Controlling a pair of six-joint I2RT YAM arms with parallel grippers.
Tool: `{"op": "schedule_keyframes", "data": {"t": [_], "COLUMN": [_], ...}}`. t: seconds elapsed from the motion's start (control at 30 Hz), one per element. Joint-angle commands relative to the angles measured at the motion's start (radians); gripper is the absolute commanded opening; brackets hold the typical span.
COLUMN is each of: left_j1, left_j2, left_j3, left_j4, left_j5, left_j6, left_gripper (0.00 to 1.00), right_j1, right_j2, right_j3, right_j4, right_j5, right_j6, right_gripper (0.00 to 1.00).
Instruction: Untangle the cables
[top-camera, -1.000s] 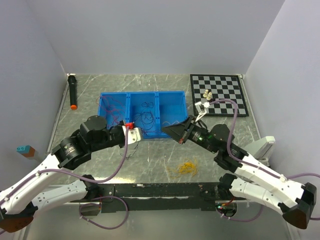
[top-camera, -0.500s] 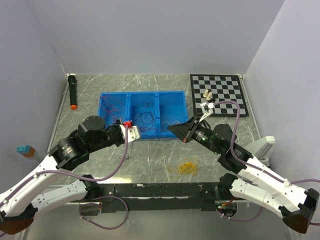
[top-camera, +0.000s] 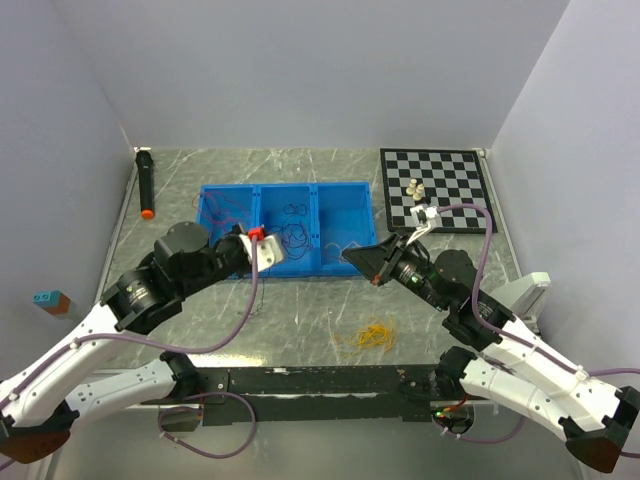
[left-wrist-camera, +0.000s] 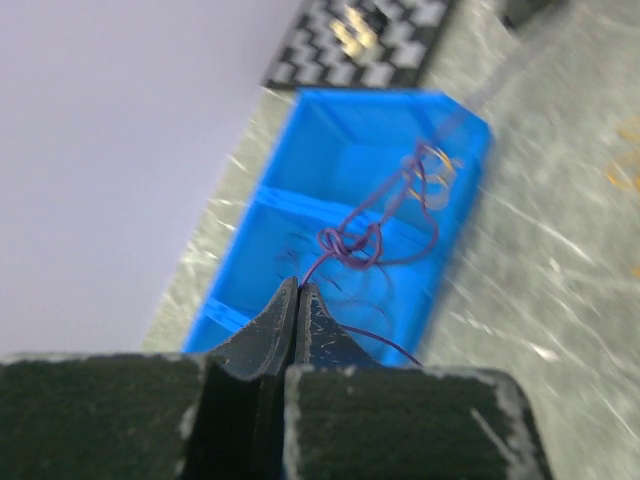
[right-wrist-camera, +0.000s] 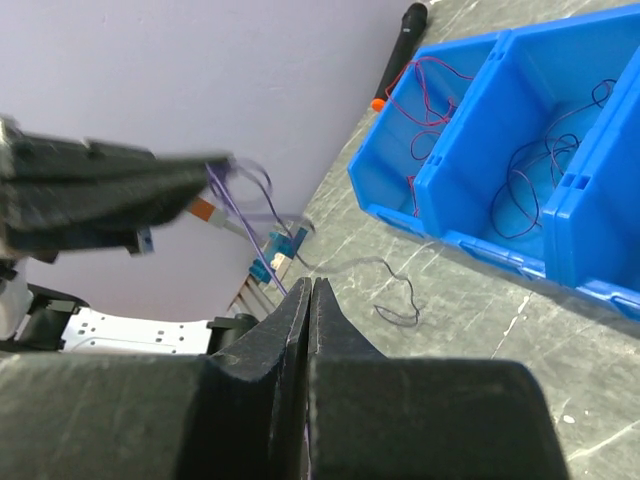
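Note:
A thin purple cable (left-wrist-camera: 350, 245) with a knot in it is strung between both grippers. My left gripper (left-wrist-camera: 300, 285) is shut on one end, just in front of the blue tray (top-camera: 340, 190); seen from above it (top-camera: 272, 252) sits by the tray's near wall. My right gripper (right-wrist-camera: 310, 283) is shut on the same cable (right-wrist-camera: 240, 210), to the right of the left one (top-camera: 350, 255). Red cables (right-wrist-camera: 430, 85) lie in the tray's left compartment and dark ones (right-wrist-camera: 540, 180) in the middle one. Yellow cables (top-camera: 377, 335) lie on the table.
A loose dark cable (right-wrist-camera: 400, 300) hangs from my left gripper in front of the tray. A chessboard (top-camera: 437, 188) with a few pieces (top-camera: 415, 188) is at the back right. A black microphone (top-camera: 146, 185) lies at the back left. Walls close in three sides.
The left gripper has moved up towards the tray and the right gripper has drawn back to the right, so they stand further apart with the purple cable between them.

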Motion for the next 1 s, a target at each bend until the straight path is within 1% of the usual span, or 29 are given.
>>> {"op": "schedule_keyframes", "data": {"t": [0.0,0.07,0.1,0.13,0.17,0.23,0.27,0.4,0.47,0.57,0.7,0.8,0.9,0.97], "left_j1": [0.005,0.004,0.004,0.005,0.005,0.005,0.005,0.011,0.028,0.068,0.126,0.165,0.203,0.215], "left_j2": [0.05,0.099,0.122,0.152,0.183,0.235,0.255,0.304,0.324,0.356,0.392,0.444,0.508,0.539], "left_j3": [0.104,0.156,0.188,0.219,0.251,0.291,0.301,0.256,0.239,0.222,0.189,0.17,0.178,0.161], "left_j4": [0.168,0.202,0.22,0.234,0.246,0.301,0.337,0.55,0.614,0.69,0.746,0.773,0.725,0.688], "left_j5": [-0.089,-0.086,-0.086,-0.082,-0.081,-0.101,-0.115,-0.197,-0.21,-0.219,-0.199,-0.222,-0.237,-0.25], "left_j6": [0.013,0.021,0.02,0.015,0.015,0.021,0.035,0.122,0.158,0.172,0.129,0.083,0.009,-0.013], "left_gripper": [0.01,0.01,0.01,0.01,0.01,0.01,0.01,0.01,0.01,0.01,0.01,0.01,0.01,0.01], "right_j1": [-0.012,-0.012,-0.012,-0.01,-0.01,-0.01,-0.01,-0.01,-0.01,-0.01,-0.01,-0.01,-0.01,-0.01], "right_j2": [0.001,0.007,0.012,0.015,0.012,-0.005,-0.016,-0.059,-0.079,-0.106,-0.129,-0.139,-0.143,-0.148], "right_j3": [0.027,0.035,0.041,0.044,0.044,0.033,0.029,0.006,-0.011,-0.031,-0.049,-0.06,-0.06,-0.059], "right_j4": [0.01,0.011,0.004,-0.004,-0.007,-0.009,-0.009,-0.065,-0.078,-0.099,-0.113,-0.128,-0.168,-0.212], "right_j5": [-0.004,-0.024,-0.03,-0.03,-0.027,-0.014,-0.007,0.028,0.039,0.054,0.063,0.063,0.114,0.134], "right_j6": [-0.029,-0.034,-0.037,-0.038,-0.04,-0.04,-0.041,-0.048,-0.046,-0.046,-0.048,-0.051,-0.054,-0.054], "right_gripper": [0.06,0.41,0.52,0.6,0.66,0.73,0.75,0.75,0.74,0.73,0.73,0.73,0.72,0.73]}}
